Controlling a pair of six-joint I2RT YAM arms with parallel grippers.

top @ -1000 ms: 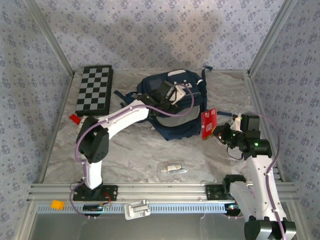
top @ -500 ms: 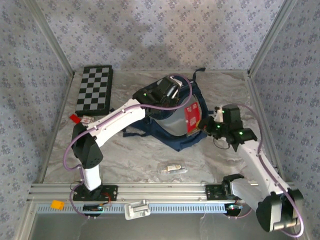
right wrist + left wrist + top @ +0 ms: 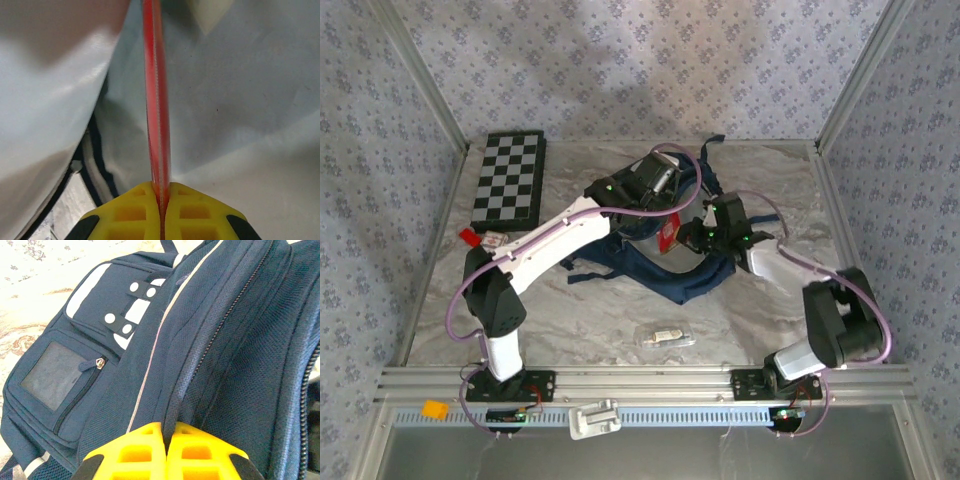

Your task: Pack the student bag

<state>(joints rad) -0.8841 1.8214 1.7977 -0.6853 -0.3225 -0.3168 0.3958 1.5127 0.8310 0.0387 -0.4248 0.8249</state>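
Note:
The navy student bag (image 3: 682, 281) lies at the table's middle back, its mouth held open. My left gripper (image 3: 654, 190) is shut on the bag's upper rim; in the left wrist view its yellow fingers (image 3: 135, 450) pinch a navy fold beside the zipper, the gripper (image 3: 168, 428) above the front pocket (image 3: 75, 370). My right gripper (image 3: 689, 237) is shut on a thin red flat booklet (image 3: 671, 232) and reaches into the bag's mouth. In the right wrist view the gripper (image 3: 161, 192) holds the red booklet (image 3: 156, 95) edge-on, with the bag's grey lining (image 3: 240, 100) on both sides.
A folded chessboard (image 3: 508, 178) lies at the back left, with a small red piece (image 3: 468, 237) in front of it. A clear packet (image 3: 667, 337) lies on the table in front of the bag. An orange block (image 3: 435, 409) and a white clip (image 3: 595, 417) sit on the front rail.
The right arm has swung left, carrying the red booklet from beside the bag into its mouth. The left gripper has pulled the bag's rim up and back, opening it wider.

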